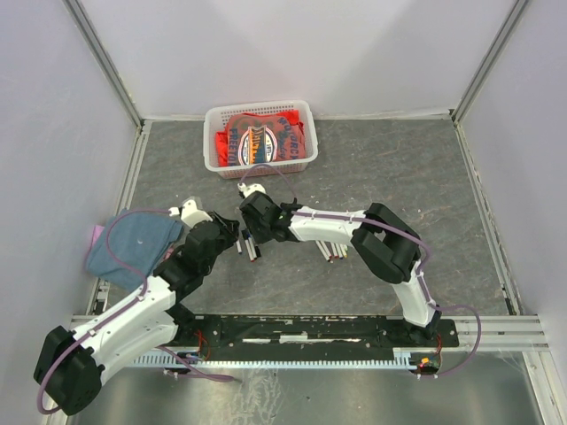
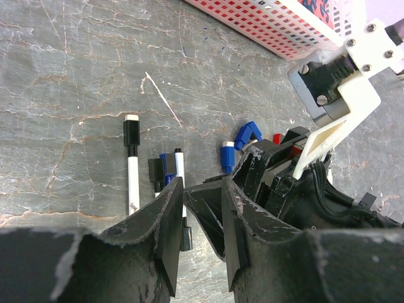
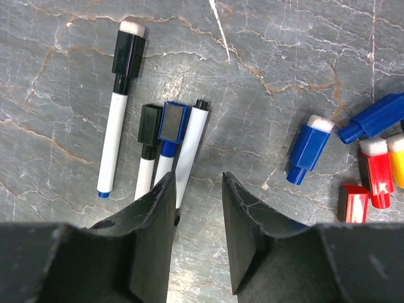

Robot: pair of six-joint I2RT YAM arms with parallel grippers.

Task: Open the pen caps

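Several white-barrelled pens (image 3: 189,158) lie side by side on the grey stone-patterned table, just ahead of my right gripper (image 3: 197,177), which is open and empty above them. One pen has a black cap (image 3: 128,53), two shorter ones have a black cap (image 3: 149,124) and a blue cap (image 3: 172,121), and one shows its black back end. Loose blue caps (image 3: 308,149), red caps (image 3: 375,165) and a yellow one lie to the right. My left gripper (image 2: 202,183) is open and empty, close beside the right gripper, with the same pens (image 2: 131,170) ahead of it. From above, both grippers (image 1: 232,237) (image 1: 251,230) meet over the pens (image 1: 252,251).
A white mesh basket (image 1: 213,142) holding red packets stands at the back centre. A blue cloth (image 1: 133,239) lies at the left edge beside the left arm. More pens (image 1: 332,251) lie under the right forearm. White walls enclose the table.
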